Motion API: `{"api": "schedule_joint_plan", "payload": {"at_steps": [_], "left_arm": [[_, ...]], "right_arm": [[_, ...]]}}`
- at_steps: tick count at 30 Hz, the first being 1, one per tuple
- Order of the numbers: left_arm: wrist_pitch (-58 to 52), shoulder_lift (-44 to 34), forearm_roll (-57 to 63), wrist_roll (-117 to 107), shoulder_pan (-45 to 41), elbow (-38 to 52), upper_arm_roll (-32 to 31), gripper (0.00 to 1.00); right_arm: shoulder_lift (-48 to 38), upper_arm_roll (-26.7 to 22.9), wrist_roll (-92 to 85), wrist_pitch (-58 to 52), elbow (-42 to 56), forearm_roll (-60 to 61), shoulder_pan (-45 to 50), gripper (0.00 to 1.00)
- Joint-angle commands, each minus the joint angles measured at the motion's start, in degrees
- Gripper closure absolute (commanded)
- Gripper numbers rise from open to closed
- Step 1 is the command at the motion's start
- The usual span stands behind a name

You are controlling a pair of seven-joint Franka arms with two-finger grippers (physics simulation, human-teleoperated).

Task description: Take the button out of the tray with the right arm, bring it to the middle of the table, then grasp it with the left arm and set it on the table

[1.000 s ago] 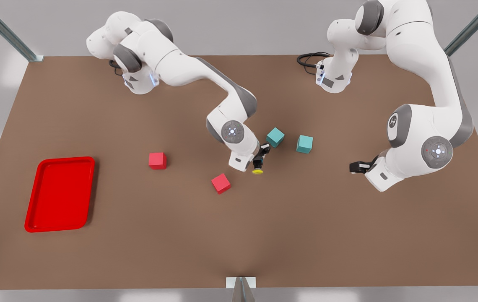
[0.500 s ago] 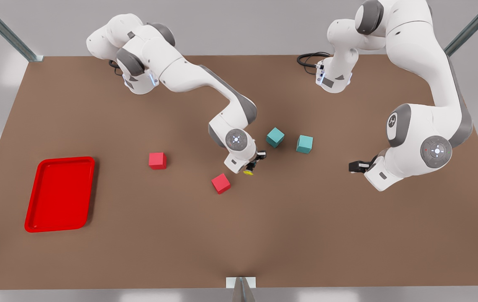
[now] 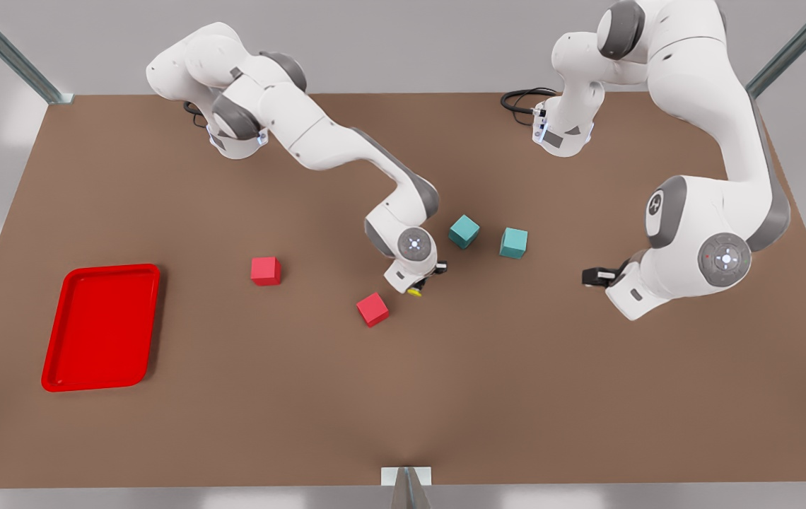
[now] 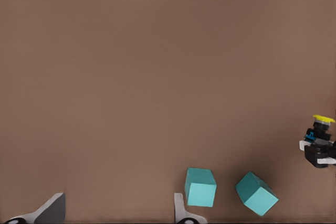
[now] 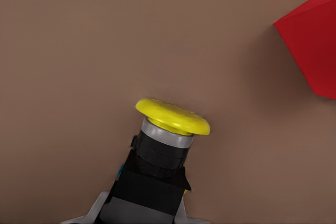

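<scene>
Button (image 3: 414,290): small push button, stubby black body, grey collar, round yellow cap. Clamped by its body in the right gripper (image 3: 425,280) near the middle of the counter (image 3: 403,396), cap pointing down and away from the gripper; whether it touches the surface cannot be told.

Tray (image 3: 101,327): shallow bright red rectangle, rounded corners, raised rim. Lies flat at the front view's left, well apart from the button.

Left gripper (image 3: 590,277): at the front view's right, holding nothing.

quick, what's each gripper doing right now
Right gripper: shut on the button, near the table's middle.
Left gripper: open, holding nothing, waiting off to the side.
</scene>
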Motion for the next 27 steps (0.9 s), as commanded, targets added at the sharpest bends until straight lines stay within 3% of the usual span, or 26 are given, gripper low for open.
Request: {"api": "schedule_joint_plan", "payload": {"at_steps": [1, 5, 10, 13, 14, 20, 23, 27], "left_arm": [[-8.25, -0.07, 0.05, 0.45, -0.35, 0.81, -0.16, 0.00], [-11.58, 0.11, 0.05, 0.27, -0.35, 0.81, 0.02, 0.00], [-30.31, 1.87, -0.21, -3.50, -2.19, 2.04, 0.02, 0.00], [-17.66, 2.39, -0.48, -0.96, -1.67, 5.30, 0.46, 0.00], [-17.39, 3.27, -0.30, -1.05, -1.75, 4.86, 0.46, 0.00], [-18.36, 3.01, -0.04, -1.05, -1.67, 4.59, 0.55, 0.00], [-31.98, 4.15, -3.99, -4.47, -2.11, 4.77, 0.28, 0.00], [-34.71, 6.79, -4.52, -5.53, -2.19, 9.95, 0.19, 0.00]], "right_arm": [[0.29, -0.06, 9.05, -0.90, 0.13, -1.98, 0.05, 0.00], [0.73, -0.06, 8.79, -1.08, 0.04, -2.86, 0.14, 0.00], [2.40, -0.06, 8.44, 0.24, 0.21, -3.65, 1.37, 0.00], [2.40, -0.06, -6.23, 0.07, 0.65, -7.07, 1.72, 0.00], [2.14, -0.06, -13.97, -0.11, 0.56, -7.60, 1.64, 0.00], [0.56, 0.03, -15.64, -1.43, -0.05, -9.45, 1.37, 0.00], [2.40, 0.03, -15.56, -1.08, -0.05, -9.89, 1.55, 0.00], [4.42, -0.06, -15.64, -0.64, 0.56, -10.41, 1.64, 0.00]]}}
